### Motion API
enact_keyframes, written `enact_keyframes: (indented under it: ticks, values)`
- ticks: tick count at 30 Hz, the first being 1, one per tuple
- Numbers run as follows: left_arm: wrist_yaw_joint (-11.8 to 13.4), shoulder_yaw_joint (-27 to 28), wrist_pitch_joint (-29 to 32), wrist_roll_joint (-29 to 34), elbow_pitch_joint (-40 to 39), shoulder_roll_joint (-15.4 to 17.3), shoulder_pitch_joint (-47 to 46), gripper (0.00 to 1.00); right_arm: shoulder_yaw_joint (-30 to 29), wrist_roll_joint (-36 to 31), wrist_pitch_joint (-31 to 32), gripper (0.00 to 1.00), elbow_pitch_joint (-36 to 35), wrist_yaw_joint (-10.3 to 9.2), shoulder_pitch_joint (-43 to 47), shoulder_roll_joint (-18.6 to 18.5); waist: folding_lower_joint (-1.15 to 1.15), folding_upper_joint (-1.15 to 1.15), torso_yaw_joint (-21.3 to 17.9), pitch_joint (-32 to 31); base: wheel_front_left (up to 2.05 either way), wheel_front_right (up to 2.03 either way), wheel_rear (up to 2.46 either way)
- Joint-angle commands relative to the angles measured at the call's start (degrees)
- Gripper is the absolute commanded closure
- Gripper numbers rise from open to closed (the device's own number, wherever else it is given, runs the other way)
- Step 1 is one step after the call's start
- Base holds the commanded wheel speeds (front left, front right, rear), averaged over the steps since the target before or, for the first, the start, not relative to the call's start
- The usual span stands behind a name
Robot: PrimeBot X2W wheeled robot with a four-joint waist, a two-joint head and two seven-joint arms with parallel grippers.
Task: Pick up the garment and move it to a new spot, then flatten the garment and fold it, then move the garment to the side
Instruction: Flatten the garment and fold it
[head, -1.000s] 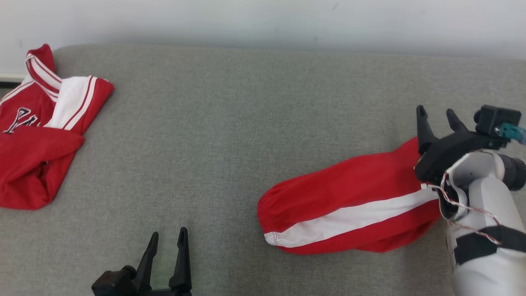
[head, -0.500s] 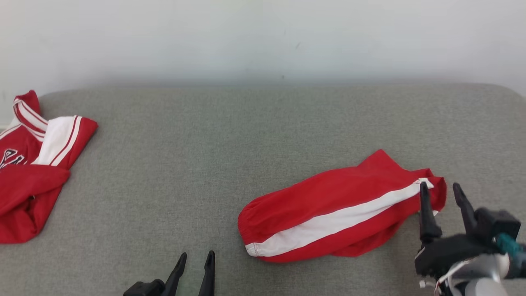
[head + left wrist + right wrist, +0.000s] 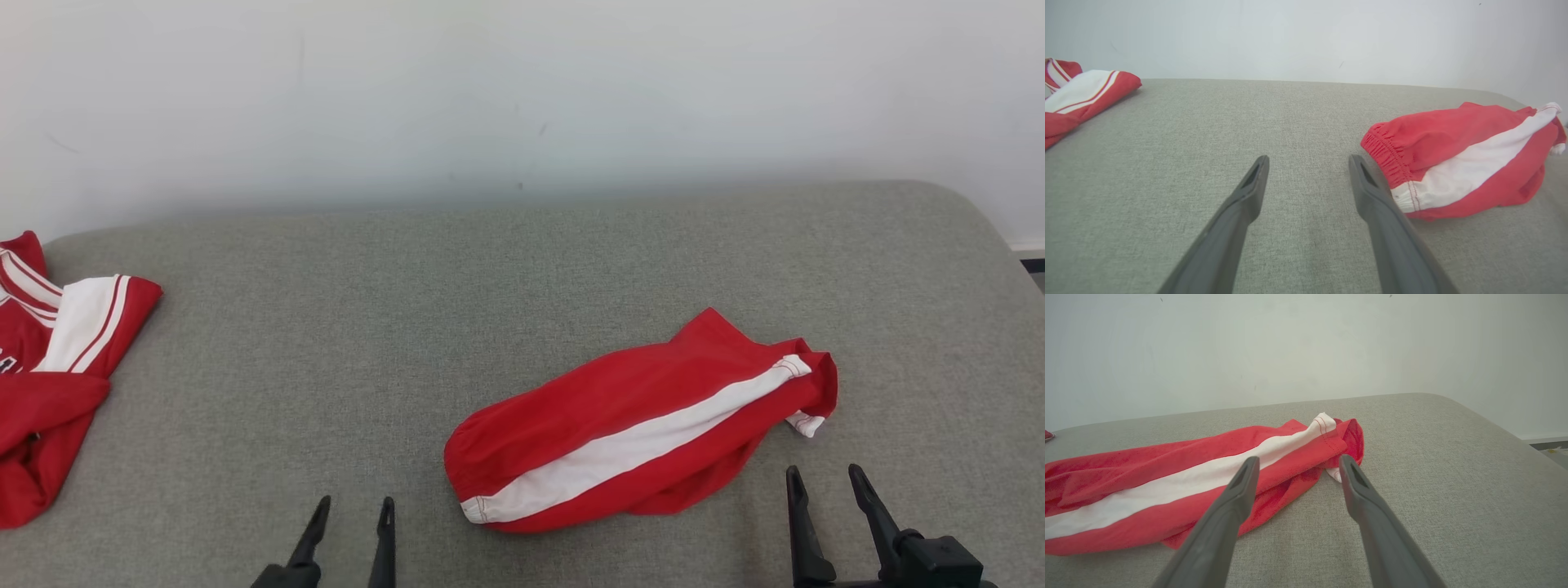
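Note:
The garment (image 3: 637, 425) is a folded pair of red shorts with a white side stripe, lying slantwise on the grey padded surface (image 3: 408, 327), right of centre. My left gripper (image 3: 355, 500) stands open at the near edge, left of the elastic waistband end. In the left wrist view its fingers (image 3: 1309, 158) hold nothing, and the garment (image 3: 1457, 159) lies just to their right. My right gripper (image 3: 822, 469) stands open near the garment's right end, a little short of it. In the right wrist view its fingers (image 3: 1298, 458) point at the folded hem of the garment (image 3: 1180, 477).
A red and white jersey (image 3: 49, 376) lies crumpled at the far left edge and shows in the left wrist view as the jersey (image 3: 1081, 98). A pale wall (image 3: 490, 82) runs behind the surface. The surface's rounded right edge (image 3: 996, 237) drops to the floor.
My right gripper has drawn back from the garment's right end to the near edge, still open. The head camera has shifted, so the whole picture has moved. The garment lies where it was.

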Motion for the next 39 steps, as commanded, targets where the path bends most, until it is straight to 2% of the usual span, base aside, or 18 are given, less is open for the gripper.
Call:
enact_keyframes:
  ticks: [1,4,6,12,22,33,39]
  values:
    - [1.31,0.77,-0.36,1.33,-1.28,0.54,1.49,0.00,0.06,-0.02,-0.48,0.00,0.21,-0.13,0.23,0.10,0.01,0.00,0.15,-0.17,0.00,0.00,0.00]
    - [3.27,3.65,-0.31,2.58,-5.57,0.59,3.44,0.00,-0.61,-0.58,-0.90,0.00,0.38,-0.13,0.13,0.10,0.01,0.00,0.52,-0.39,0.00,0.00,0.00]
    - [3.35,5.44,-0.32,2.77,-7.64,0.48,5.20,0.00,-1.29,-0.57,-1.10,0.00,0.30,-0.13,0.19,0.07,0.01,0.00,0.94,-0.51,0.00,0.00,0.00]
    - [0.53,10.76,-0.34,2.82,-12.21,0.52,9.34,0.00,-2.92,-0.90,-1.45,0.00,-0.35,-0.13,0.82,0.10,0.01,0.00,2.06,-1.16,0.00,0.00,0.00]
    - [-3.75,15.92,-0.35,5.66,-14.01,-0.76,13.23,0.00,-2.26,-1.85,-1.62,0.00,0.06,-0.13,1.60,0.10,0.01,0.00,2.56,-1.63,0.00,0.00,0.00]
    - [-7.19,15.99,-0.36,6.67,-11.01,-2.83,12.01,0.00,-2.63,-2.59,-0.37,0.00,-0.62,-0.13,0.23,0.11,0.01,0.00,1.89,-1.58,0.00,0.00,0.00]
    - [-9.57,11.50,-0.20,2.97,-4.64,-3.34,8.61,0.00,-2.73,-2.22,1.24,0.00,-1.88,-0.13,-0.79,0.12,0.01,0.00,1.47,-1.53,0.00,0.00,0.00]
